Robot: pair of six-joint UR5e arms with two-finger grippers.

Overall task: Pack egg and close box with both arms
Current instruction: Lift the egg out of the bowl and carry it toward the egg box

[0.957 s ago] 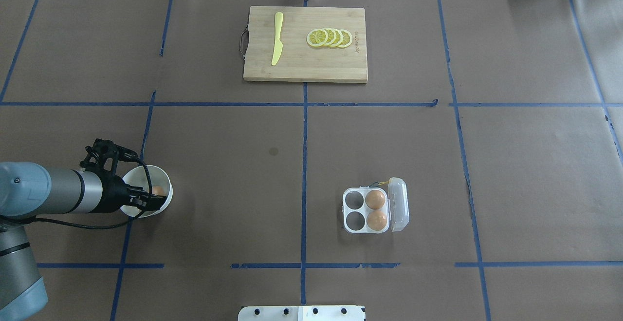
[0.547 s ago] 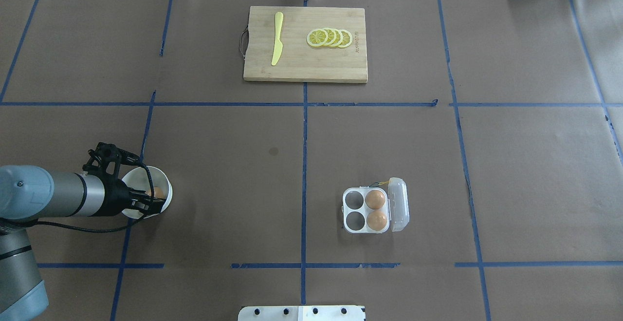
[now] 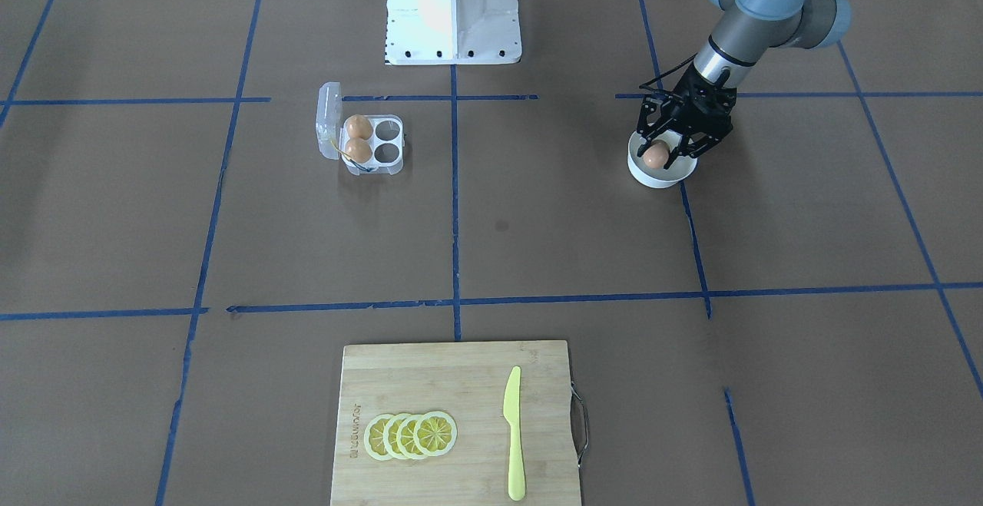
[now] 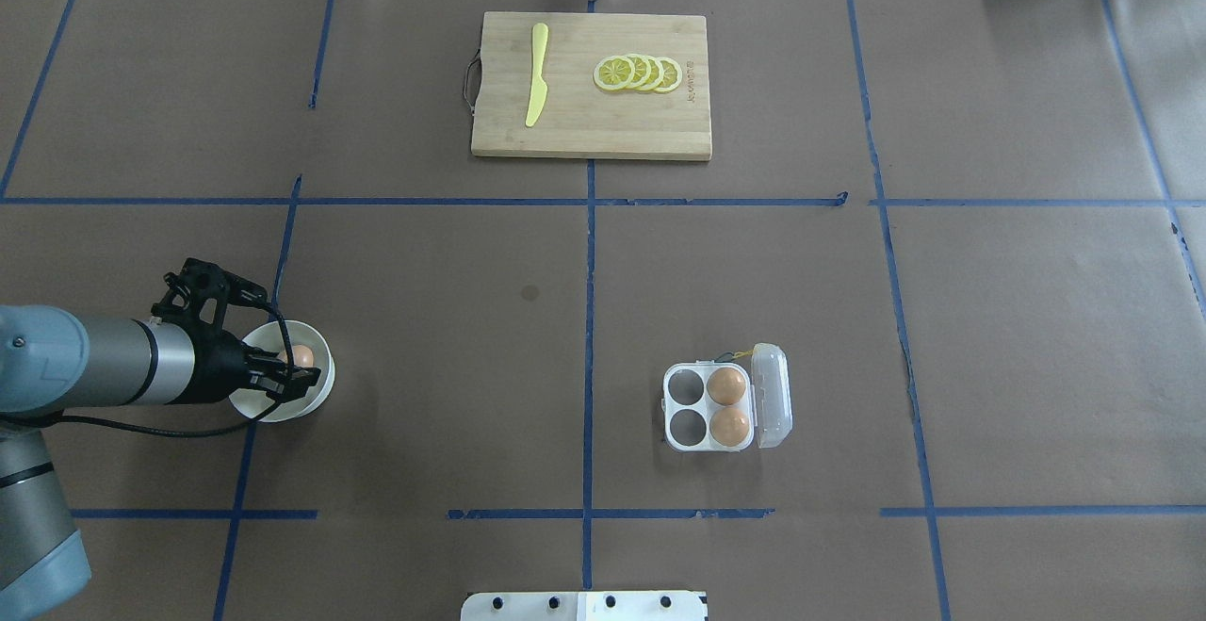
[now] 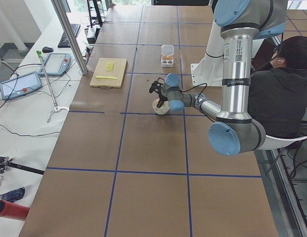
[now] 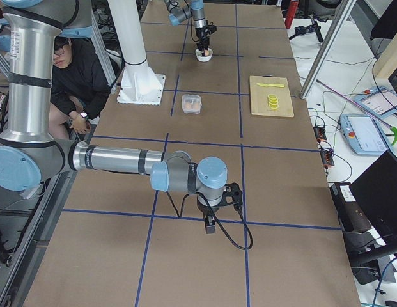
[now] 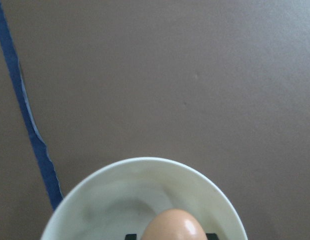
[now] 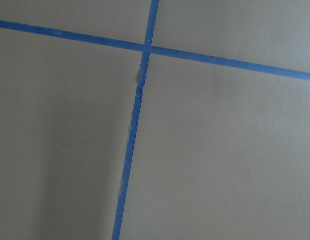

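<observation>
Black left gripper closed around brown egg, over white bowl

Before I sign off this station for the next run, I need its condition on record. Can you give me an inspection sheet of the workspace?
Surface: table, brown paper with blue tape grid; one small dark spot.
Job's things: the egg held above the white bowl; the box open, two eggs in the cups beside its lid, two cups empty.
Clutter: cutting board carrying yellow knife and lemon slices.
Grippers: left gripper shut on the egg; right gripper over bare table, open or shut cannot be told.
Cables: black cable looping from the left wrist; a second cable at the right gripper.
Surroundings: white pedestal; seated operator; tablets on a side bench.
</observation>
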